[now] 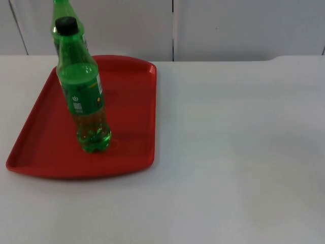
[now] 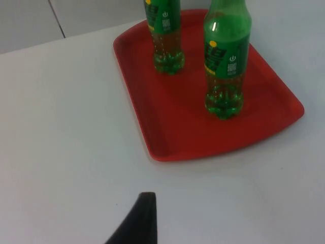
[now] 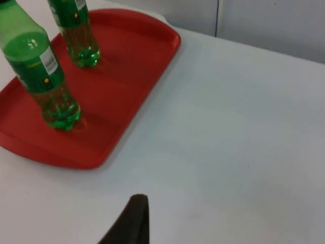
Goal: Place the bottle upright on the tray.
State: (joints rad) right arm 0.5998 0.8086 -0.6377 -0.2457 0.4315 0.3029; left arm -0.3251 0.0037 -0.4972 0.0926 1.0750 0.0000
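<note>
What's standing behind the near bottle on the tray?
A second green bottle stands upright behind the near bottle on the red tray, apart from it. From the top view the near one covers most of it; its cap isn't visible.

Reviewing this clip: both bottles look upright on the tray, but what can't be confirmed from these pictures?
- Far bottle: top view, the near bottle hides its body and base, and the edge cuts off its cap.
- Both bottles' caps: wrist views, cut off by the edge.
- Label text on the near bottle: too small to read.
- Left gripper and right gripper: one fingertip each, so open or shut is unclear.
- Tray: unhidden.
</note>
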